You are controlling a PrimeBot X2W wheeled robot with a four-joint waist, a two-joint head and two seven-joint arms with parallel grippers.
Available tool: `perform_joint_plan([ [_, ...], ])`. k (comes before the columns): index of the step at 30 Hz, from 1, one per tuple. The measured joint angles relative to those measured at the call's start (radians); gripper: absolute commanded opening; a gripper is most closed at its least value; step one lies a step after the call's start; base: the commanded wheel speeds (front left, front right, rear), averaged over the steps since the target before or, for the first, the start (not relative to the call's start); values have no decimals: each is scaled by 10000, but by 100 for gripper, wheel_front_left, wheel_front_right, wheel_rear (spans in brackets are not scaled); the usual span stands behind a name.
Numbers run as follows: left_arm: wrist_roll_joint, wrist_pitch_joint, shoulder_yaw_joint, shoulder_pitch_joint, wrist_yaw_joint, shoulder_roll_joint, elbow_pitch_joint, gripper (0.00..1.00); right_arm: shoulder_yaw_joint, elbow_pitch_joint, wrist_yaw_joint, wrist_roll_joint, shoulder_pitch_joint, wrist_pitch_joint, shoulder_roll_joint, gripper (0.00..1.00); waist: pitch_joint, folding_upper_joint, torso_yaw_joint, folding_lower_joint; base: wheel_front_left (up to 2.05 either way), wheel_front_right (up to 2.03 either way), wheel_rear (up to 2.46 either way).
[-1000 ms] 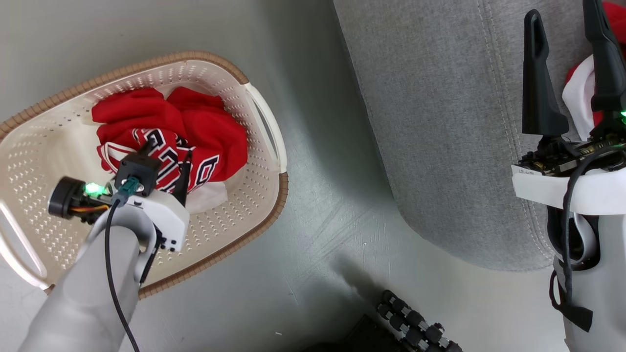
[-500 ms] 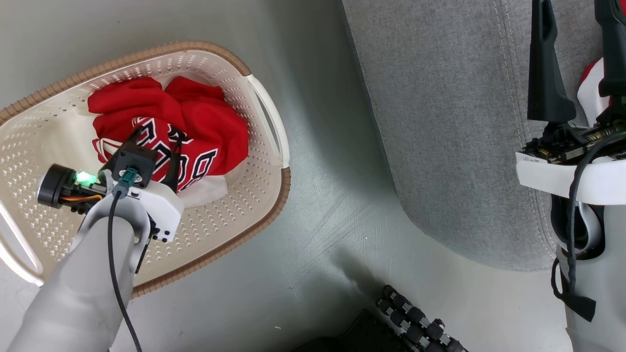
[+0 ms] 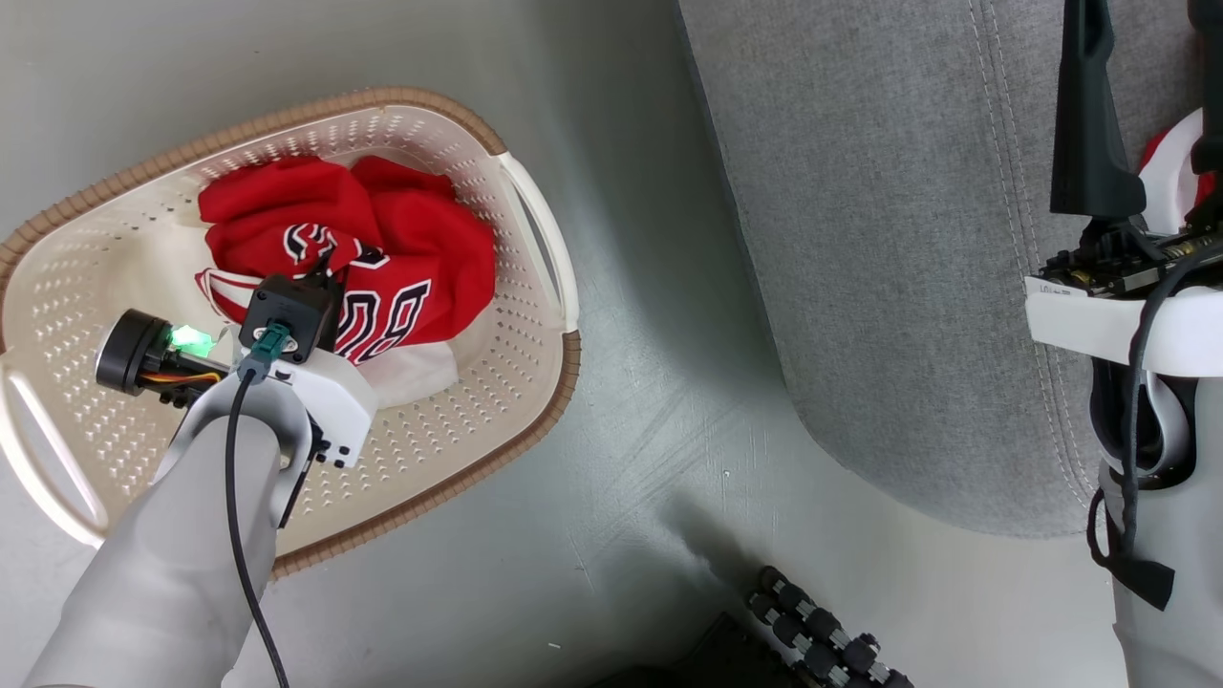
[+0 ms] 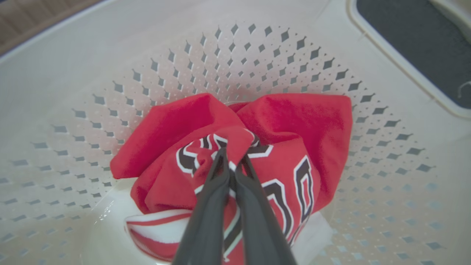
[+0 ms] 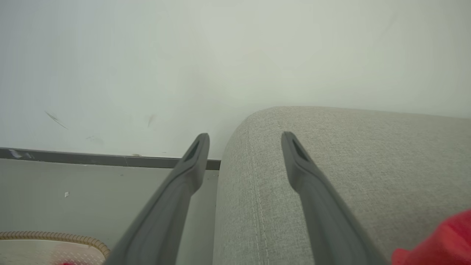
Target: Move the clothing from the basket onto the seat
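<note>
The clothing (image 3: 420, 248), red with black white-edged lettering, lies crumpled in the cream basket (image 3: 478, 401) on the floor at the left. My left gripper (image 3: 320, 272) reaches down into the basket and is shut on a raised fold of the clothing (image 4: 294, 117); in the left wrist view the left gripper (image 4: 232, 158) has both fingers pinching the lettered fabric in front of the perforated basket wall (image 4: 257, 55). My right gripper (image 3: 1147, 57) hovers open over the grey seat (image 3: 860, 239) at the right, beside a red and white garment (image 3: 1170, 162) lying there. The right gripper (image 5: 245, 137) holds nothing.
Grey floor (image 3: 650, 430) separates the basket from the seat. A black ribbed part (image 3: 822, 640) sits at the bottom edge. The right wrist view shows the seat's rounded edge (image 5: 349, 154), a pale wall with a dark baseboard (image 5: 92, 159), and a red garment (image 5: 441, 239).
My left gripper has closed on a fold of the clothing in the basket. The head camera has shifted a little. The right gripper has stayed open over the seat.
</note>
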Motion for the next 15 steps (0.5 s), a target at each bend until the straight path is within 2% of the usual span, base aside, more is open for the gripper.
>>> perform_joint_plan([
  [5,-63,-77,-19,-3,-251,-29,-165,0,-46,77,0,-50,-88,0,-2,100,-168,0,170,0,0,0,0],
  [15,-100,-249,0,136,-447,69,-890,0,-194,336,0,-265,-166,0,-4,100,-676,0,607,0,0,0,0],
])
